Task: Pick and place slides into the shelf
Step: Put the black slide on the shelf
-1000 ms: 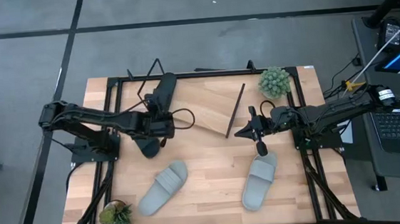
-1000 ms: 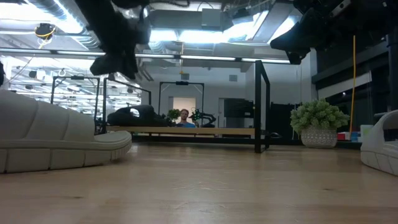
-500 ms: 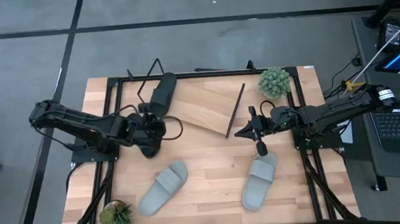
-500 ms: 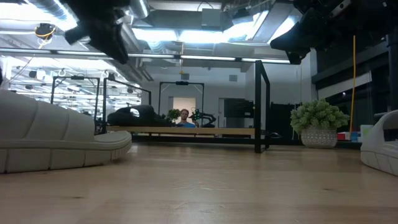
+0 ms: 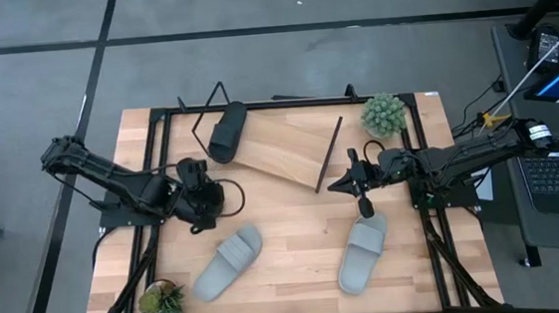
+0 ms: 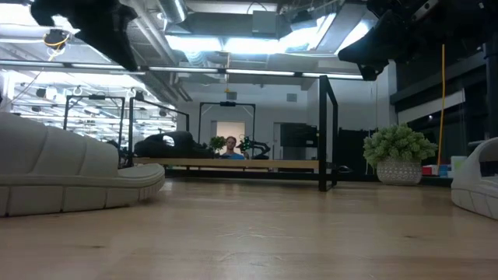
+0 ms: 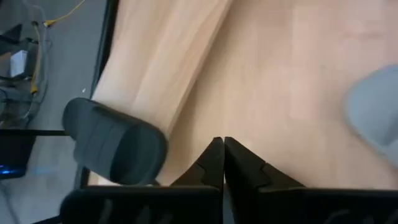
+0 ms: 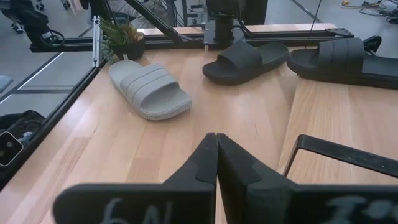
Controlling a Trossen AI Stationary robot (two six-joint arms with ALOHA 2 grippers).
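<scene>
The shelf (image 5: pixel 289 148) stands at the far middle of the table, with one black slide (image 5: pixel 226 131) lying sole down on its left end. A second black slide (image 8: pixel 245 62) lies on the table by my left arm. Two light grey slides (image 5: pixel 228 263) (image 5: pixel 362 255) rest sole down near the front edge. My left gripper (image 5: pixel 210 192) is shut and has nothing in it; it hovers left of the shelf and over the black slide on the table. Right of the shelf, my right gripper (image 5: pixel 347 183) hangs shut above the right grey slide.
A potted plant (image 5: pixel 384 115) stands at the far right corner and another (image 5: pixel 161 301) at the near left corner. Black frame rails (image 5: pixel 159 146) run along the table's sides. Bare wood (image 5: pixel 296 235) lies between the two grey slides.
My left gripper has drawn back from the shelf toward the table's left and near edges and has shut with nothing in it. The black slide stays on the shelf's left end.
</scene>
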